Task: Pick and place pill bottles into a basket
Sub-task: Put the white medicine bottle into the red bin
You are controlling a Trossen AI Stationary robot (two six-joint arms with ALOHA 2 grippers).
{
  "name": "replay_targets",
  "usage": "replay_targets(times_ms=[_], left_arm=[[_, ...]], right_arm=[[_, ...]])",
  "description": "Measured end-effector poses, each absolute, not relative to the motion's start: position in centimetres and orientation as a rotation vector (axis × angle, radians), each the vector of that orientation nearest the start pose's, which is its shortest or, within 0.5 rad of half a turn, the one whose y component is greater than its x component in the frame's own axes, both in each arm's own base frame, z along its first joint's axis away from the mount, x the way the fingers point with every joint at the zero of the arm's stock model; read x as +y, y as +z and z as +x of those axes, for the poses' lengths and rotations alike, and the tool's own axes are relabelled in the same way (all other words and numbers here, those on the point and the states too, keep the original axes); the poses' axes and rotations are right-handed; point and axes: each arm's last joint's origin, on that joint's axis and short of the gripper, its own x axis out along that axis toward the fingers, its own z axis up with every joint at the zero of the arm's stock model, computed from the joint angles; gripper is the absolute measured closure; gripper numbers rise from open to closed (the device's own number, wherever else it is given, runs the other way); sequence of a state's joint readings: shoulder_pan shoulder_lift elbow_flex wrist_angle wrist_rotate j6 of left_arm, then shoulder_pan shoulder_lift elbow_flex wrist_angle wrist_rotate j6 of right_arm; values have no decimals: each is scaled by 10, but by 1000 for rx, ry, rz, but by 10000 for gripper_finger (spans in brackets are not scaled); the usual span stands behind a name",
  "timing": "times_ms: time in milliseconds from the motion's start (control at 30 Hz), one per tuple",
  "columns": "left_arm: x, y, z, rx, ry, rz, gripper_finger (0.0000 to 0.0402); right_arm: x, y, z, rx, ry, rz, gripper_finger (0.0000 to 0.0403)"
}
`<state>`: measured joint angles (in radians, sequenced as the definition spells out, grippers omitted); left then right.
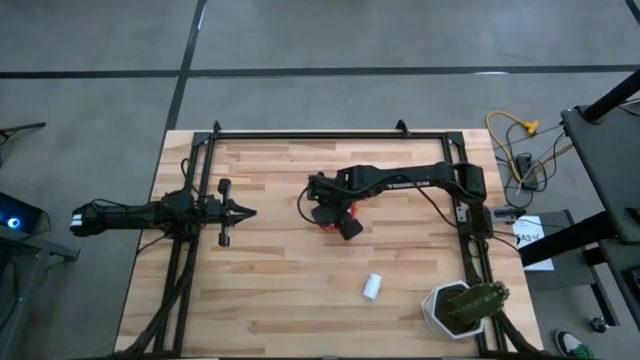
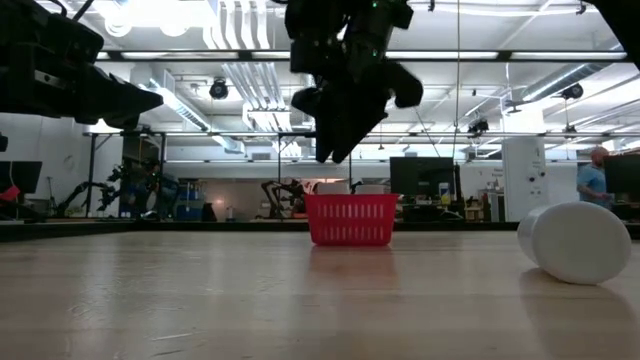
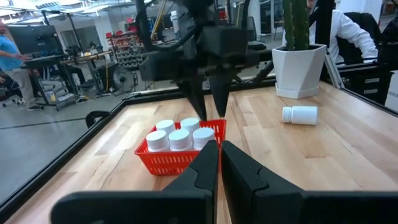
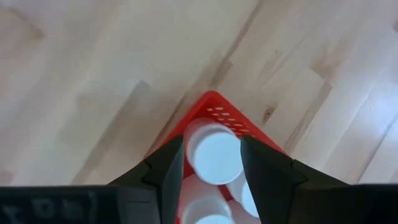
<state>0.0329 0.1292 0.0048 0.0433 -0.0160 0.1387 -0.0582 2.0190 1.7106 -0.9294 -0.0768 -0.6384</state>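
Reaching in from the table's right edge, the right arm stretches toward the table's middle and points its right gripper (image 4: 211,163) straight down over the basket (image 1: 327,222). The fingers (image 4: 268,167) stand apart on either side of a bottle cap (image 4: 214,153); whether they touch the bottle cannot be told, and in the left wrist view the fingertips hang just above the caps with nothing lifted between them. The left arm lies low and straight along the table's left side, its left gripper (image 1: 243,211) pressed shut, empty, and aimed at the basket, well apart from it. No readable writing shows on any bottle or on the basket. The basket stands upright near the table's middle, directly under the right gripper, holding a cluster of bottles (image 3: 179,137) standing cap-up; at least four caps show. One more bottle (image 1: 372,287) lies on its side on the bare wood, well apart from the basket and near the potted plant (image 1: 465,306) at the table's near right corner.
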Motion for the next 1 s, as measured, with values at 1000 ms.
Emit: replay_targets(times_ms=[1000], left_arm=[[4, 159, 105, 85, 43, 138, 400]], right_arm=[[120, 247, 370, 1368, 592, -345, 264]])
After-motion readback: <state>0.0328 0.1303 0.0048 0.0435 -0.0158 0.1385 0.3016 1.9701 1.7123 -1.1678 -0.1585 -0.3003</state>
